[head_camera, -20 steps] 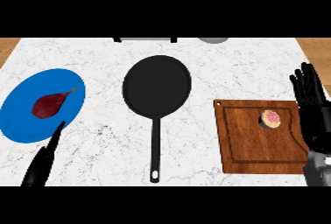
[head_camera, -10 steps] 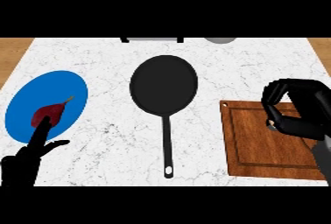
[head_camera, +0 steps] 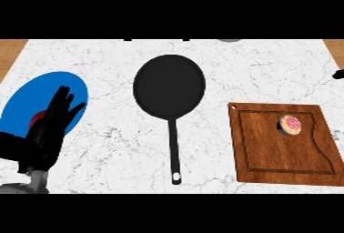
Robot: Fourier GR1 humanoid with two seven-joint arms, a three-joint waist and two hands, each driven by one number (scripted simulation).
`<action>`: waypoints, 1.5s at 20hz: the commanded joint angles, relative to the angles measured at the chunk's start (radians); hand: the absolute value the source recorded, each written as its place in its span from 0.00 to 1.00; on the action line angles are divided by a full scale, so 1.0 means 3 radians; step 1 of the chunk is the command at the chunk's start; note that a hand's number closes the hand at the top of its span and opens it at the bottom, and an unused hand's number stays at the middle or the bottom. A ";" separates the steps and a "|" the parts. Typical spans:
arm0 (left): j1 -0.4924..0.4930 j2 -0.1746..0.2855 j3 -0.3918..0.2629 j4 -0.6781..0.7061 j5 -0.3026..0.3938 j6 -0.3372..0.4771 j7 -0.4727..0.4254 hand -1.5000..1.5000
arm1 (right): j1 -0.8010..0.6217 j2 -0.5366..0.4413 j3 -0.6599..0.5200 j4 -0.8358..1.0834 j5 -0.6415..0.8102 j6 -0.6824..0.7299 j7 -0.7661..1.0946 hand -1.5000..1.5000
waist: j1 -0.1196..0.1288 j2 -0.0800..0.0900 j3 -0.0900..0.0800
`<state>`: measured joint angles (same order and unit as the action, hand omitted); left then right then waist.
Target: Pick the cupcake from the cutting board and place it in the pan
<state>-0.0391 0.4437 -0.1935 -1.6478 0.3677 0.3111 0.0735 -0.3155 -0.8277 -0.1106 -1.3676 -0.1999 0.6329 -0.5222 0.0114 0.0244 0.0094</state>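
A white marble counter (head_camera: 114, 150) holds a black pan (head_camera: 169, 84) in the middle. The cupcake (head_camera: 290, 124) sits on the cutting board (head_camera: 282, 154), right of the pan. The left hand (head_camera: 50, 129) stands open and empty over the blue plate (head_camera: 20, 107), well apart from the cupcake. A dark sliver at the right edge may be the right hand (head_camera: 339, 73), likely nearer, though I cannot tell its state

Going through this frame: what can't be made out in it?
Head view:
1. Right hand: only a dark tip shows at the right edge; the rest is cut off, so its pose is unknown.
2. Red thing on the blue plate: mostly hidden behind the open left hand; unidentifiable.
3. Grey object at the top edge: cut off, unidentifiable.
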 commanded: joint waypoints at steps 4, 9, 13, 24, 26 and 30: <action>-0.0257 -0.0155 -0.0071 0.0172 -0.0010 0.0002 0.0060 0.50 | -0.0291 -0.0543 0.0136 0.0514 0.0638 0.0392 -0.1052 0.00 | 0.0104 0.0006 -0.0013; -0.0518 -0.0176 -0.0013 0.0330 -0.0011 -0.0001 0.0136 0.50 | -0.0473 -0.0641 0.0743 0.0315 0.1390 -0.0157 -0.1157 0.00 | 0.0099 -0.0011 -0.0022; -0.0651 -0.0186 -0.0011 0.0347 -0.0030 0.0027 0.0282 0.50 | -0.0737 -0.0719 0.1053 0.0523 0.1749 -0.0364 -0.1311 0.00 | 0.0119 -0.0027 -0.0026; -0.0684 -0.0155 0.0115 0.0388 -0.0005 -0.0062 0.0376 0.50 | -0.0943 -0.0811 0.2021 0.0823 0.2834 -0.0759 -0.1602 0.00 | 0.0071 -0.0051 -0.0029; -0.0382 -0.0211 0.0096 0.0349 -0.0099 -0.0084 0.0123 0.50 | -0.0936 -0.0816 0.2011 0.0722 0.2912 -0.0800 -0.1547 0.00 | 0.0029 -0.0072 -0.0032; -0.0398 -0.0178 0.0161 0.0174 -0.0085 -0.0096 0.0315 0.50 | -0.0996 -0.0862 0.1982 0.0854 0.3219 -0.1194 -0.1693 0.00 | 0.0009 -0.0078 -0.0031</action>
<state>-0.1829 0.3899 -0.1592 -1.5606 0.3473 0.2857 0.1513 -0.5913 -1.0794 0.4889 -1.1375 0.6888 0.2792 -0.9200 0.0235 0.0047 0.0004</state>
